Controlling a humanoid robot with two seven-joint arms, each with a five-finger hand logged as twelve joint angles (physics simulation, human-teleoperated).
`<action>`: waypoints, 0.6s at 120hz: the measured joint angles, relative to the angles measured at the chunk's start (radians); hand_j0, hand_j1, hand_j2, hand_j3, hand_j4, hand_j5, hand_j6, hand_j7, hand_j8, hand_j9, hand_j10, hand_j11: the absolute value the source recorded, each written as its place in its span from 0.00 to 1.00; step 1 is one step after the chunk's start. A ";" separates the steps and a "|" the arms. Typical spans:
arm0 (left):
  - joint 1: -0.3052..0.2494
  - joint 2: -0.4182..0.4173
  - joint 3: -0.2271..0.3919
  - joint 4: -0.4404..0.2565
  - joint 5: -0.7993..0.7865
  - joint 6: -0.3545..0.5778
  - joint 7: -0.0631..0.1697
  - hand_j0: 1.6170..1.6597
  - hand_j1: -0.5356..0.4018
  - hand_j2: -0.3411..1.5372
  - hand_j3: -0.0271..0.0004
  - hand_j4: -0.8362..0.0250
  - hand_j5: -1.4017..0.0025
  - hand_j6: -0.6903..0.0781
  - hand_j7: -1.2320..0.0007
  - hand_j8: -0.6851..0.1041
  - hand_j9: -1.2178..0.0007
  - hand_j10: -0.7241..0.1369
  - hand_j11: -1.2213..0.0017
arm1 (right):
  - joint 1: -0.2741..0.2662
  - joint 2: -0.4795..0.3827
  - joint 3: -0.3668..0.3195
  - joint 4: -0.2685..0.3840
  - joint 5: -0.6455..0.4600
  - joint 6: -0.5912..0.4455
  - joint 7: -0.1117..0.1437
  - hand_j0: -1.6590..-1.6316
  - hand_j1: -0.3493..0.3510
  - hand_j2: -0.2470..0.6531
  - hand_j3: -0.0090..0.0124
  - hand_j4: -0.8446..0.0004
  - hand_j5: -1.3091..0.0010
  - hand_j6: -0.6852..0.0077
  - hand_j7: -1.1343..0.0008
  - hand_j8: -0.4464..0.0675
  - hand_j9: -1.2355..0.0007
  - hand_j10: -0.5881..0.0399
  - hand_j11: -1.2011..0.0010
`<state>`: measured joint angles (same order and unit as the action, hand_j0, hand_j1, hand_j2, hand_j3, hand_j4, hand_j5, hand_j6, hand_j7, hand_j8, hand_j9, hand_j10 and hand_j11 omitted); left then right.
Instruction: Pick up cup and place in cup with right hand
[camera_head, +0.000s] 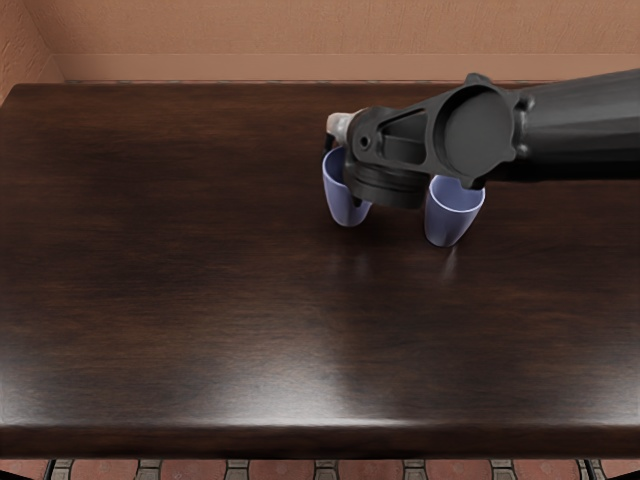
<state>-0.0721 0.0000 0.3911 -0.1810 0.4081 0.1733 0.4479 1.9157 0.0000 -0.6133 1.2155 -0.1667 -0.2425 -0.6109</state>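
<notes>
My big dark right arm (580, 125) comes in from the right side and reaches over the brown bench (180, 260). Its round wrist part hides most of my right hand (341, 124), but a pale bit of it peeks out at the back of the first cup (345, 203). I cannot tell if my fingers are wide, narrow or holding that cup. The first cup is blue, with its open top up, and my wrist covers part of it. The other blue cup (455, 222) is to the right of it, a bit nearer the front. It has its open top up too, and the two cups are apart. Shiny light spots lie along the front of the bench. Behind it is an orange-brown wall (300, 30), and reddish floor tiles (190, 470) show at the bottom.
</notes>
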 joint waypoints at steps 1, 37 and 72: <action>0.000 0.000 0.000 0.000 0.000 0.000 0.000 0.96 0.94 0.18 0.99 0.97 1.00 0.90 1.00 0.87 1.00 0.84 1.00 | 0.002 0.000 0.000 0.001 0.000 0.001 0.000 0.09 0.63 0.26 0.44 0.49 0.55 0.54 0.49 0.35 0.52 0.32 0.51; 0.000 0.000 0.000 0.000 0.000 0.000 0.000 0.96 0.94 0.18 0.99 0.97 1.00 0.90 1.00 0.87 1.00 0.84 1.00 | 0.077 -0.018 0.003 0.031 0.003 0.048 0.000 0.10 0.62 0.25 0.41 0.50 0.55 0.54 0.49 0.34 0.52 0.32 0.51; 0.000 0.000 0.000 0.000 0.000 0.000 0.000 0.96 0.94 0.18 0.99 0.97 1.00 0.90 1.00 0.87 1.00 0.84 1.00 | 0.157 -0.135 0.003 0.105 0.004 0.086 0.000 0.09 0.62 0.26 0.45 0.50 0.55 0.53 0.50 0.33 0.53 0.31 0.51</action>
<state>-0.0720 0.0000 0.3911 -0.1810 0.4081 0.1733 0.4479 2.0726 -0.1354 -0.6103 1.3208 -0.1629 -0.1569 -0.6106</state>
